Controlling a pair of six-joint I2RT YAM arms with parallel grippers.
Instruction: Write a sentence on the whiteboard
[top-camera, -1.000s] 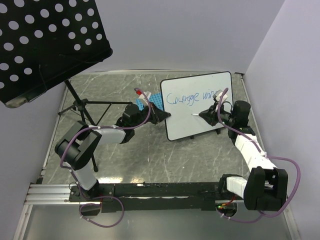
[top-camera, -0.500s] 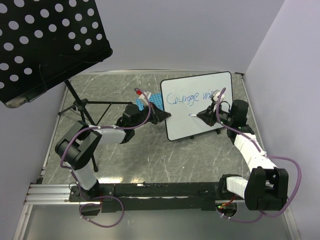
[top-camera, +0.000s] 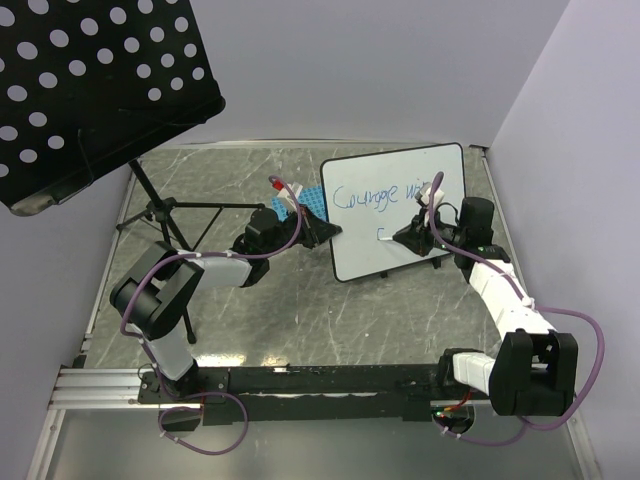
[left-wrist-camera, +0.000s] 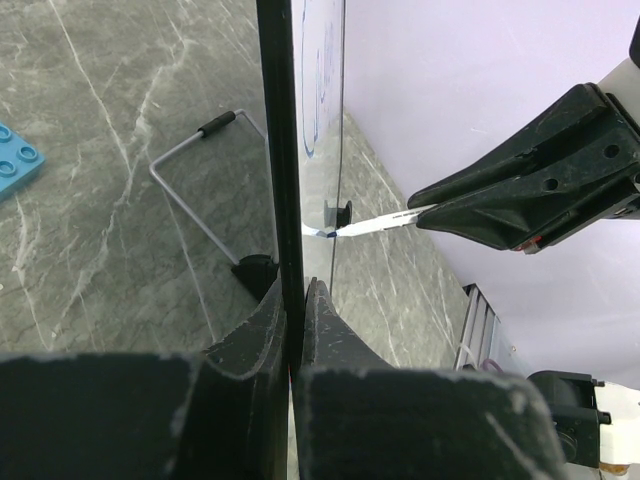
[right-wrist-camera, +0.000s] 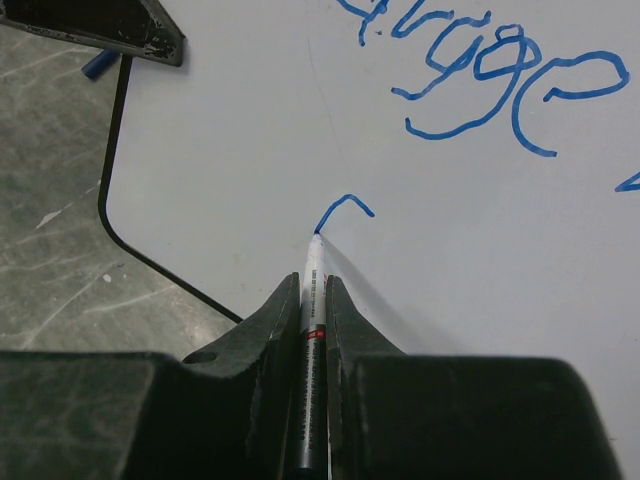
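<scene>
While the right gripper (right-wrist-camera: 312, 288) clamps the marker (right-wrist-camera: 313, 262), tip touching the whiteboard (right-wrist-camera: 230, 120) just below the sentence (right-wrist-camera: 480, 75), the left gripper (left-wrist-camera: 294, 292) pinches the board's edge.

We note whiteboard (right-wrist-camera: 230, 110): smooth white face, slight sheen, thin dark edge. On it sentence (top-camera: 385, 195): blue ink, matt against board. Held marker (right-wrist-camera: 312, 320): white plastic barrel, smooth. Fingers of right gripper (right-wrist-camera: 312, 283) and left gripper (left-wrist-camera: 297, 290): we read them as black plastic, matt, faintly grainy. Behind board, wire foot (left-wrist-camera: 190, 185): bare shiny metal, black cap at end. Under all, table (top-camera: 280, 310): grey marble-look top, smooth, low gloss. Beside it music stand (top-camera: 90, 90): black perforated sheet, semi-gloss. Near edge, rail (top-camera: 100, 385): pale brushed metal.
</scene>
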